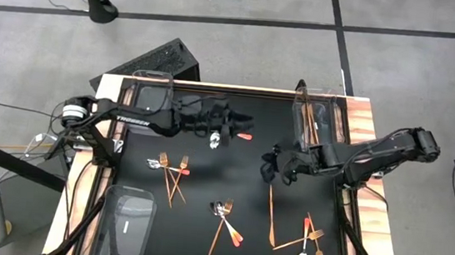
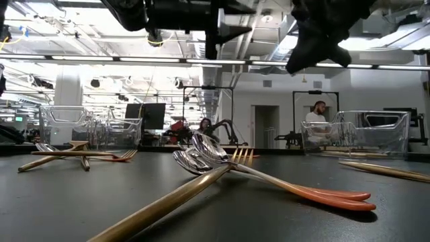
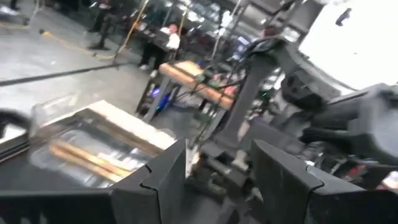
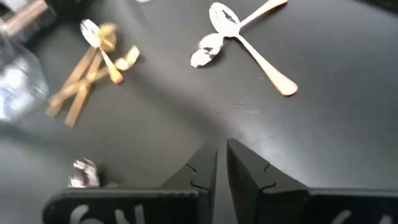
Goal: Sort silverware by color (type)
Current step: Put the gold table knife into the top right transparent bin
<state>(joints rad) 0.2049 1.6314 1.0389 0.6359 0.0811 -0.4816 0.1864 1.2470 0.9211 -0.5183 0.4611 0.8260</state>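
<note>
High view: a black mat (image 1: 206,176) is seen covering a wooden table (image 1: 367,116), with clear plastic bins at its corners. The far right bin (image 1: 319,119) holds several copper knives laid lengthwise. The far left bin (image 1: 151,95) and the near left bin (image 1: 129,214) appear to hold no silverware.

The left gripper (image 1: 240,129) is held above the far middle of the mat, and a spoon (image 1: 228,136) with a silver bowl and an orange-red handle lies on the mat well below it, not gripped. In the left wrist view the fingers (image 3: 163,177) stand well apart. The right gripper (image 1: 270,167) is held above the mat just right of centre, near the far right bin, with nothing between its fingers; in the right wrist view only a narrow gap is seen between them.

The remaining silverware is scattered on the mat. A cluster of gold forks (image 1: 177,173) with a spoon lies at the left. A pair of spoons (image 1: 227,219) crossed by a copper fork lies near the middle front. A long knife (image 1: 271,215) lies right of centre, and further forks and a spoon (image 1: 310,244) lie at the near right.
</note>
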